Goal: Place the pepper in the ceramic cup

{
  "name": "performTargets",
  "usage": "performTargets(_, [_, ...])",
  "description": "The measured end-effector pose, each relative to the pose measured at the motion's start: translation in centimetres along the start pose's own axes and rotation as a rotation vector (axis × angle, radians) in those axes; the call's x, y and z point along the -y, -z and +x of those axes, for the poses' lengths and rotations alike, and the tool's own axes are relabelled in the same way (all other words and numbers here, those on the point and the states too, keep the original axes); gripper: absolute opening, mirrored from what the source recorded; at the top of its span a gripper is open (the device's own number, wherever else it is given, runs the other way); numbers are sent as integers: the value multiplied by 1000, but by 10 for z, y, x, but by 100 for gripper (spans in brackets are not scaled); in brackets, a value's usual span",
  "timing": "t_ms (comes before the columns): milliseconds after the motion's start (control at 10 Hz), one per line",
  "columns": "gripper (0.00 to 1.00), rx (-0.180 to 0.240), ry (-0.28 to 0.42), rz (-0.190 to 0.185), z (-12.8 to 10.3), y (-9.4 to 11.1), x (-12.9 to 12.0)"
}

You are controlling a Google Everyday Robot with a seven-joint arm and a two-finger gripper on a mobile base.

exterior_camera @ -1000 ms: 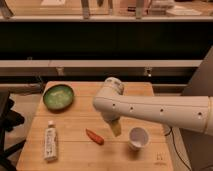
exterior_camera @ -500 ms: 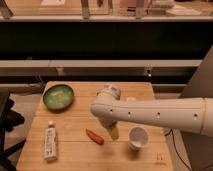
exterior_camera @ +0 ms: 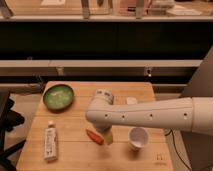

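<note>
The pepper point(exterior_camera: 93, 136), a small red-orange tapered piece, lies on the wooden table point(exterior_camera: 75, 120) near its front middle. The ceramic cup point(exterior_camera: 138, 137), white and round, stands upright to the pepper's right. My gripper point(exterior_camera: 108, 137) hangs from the white arm point(exterior_camera: 150, 116) that reaches in from the right. It sits low over the table, just right of the pepper and left of the cup. The arm's wrist hides the upper part of the gripper.
A green bowl point(exterior_camera: 58, 96) stands at the table's back left. A white tube point(exterior_camera: 50, 143) lies near the front left edge. A small pale object point(exterior_camera: 131, 100) rests at the back right, partly behind the arm. Dark shelving runs behind the table.
The arm has swung left and lower, bringing the gripper from between pepper and cup to right beside the pepper. Pepper, cup, bowl and tube have not moved.
</note>
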Motion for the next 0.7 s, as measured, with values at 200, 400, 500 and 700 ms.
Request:
performTargets(200, [80, 18, 7, 0, -6, -3, 4])
performTargets(400, [80, 38, 21, -2, -9, -10, 8])
performTargets(500, [80, 50, 31, -4, -9, -13, 9])
performTargets(700, [80, 66, 44, -8, -10, -19, 9])
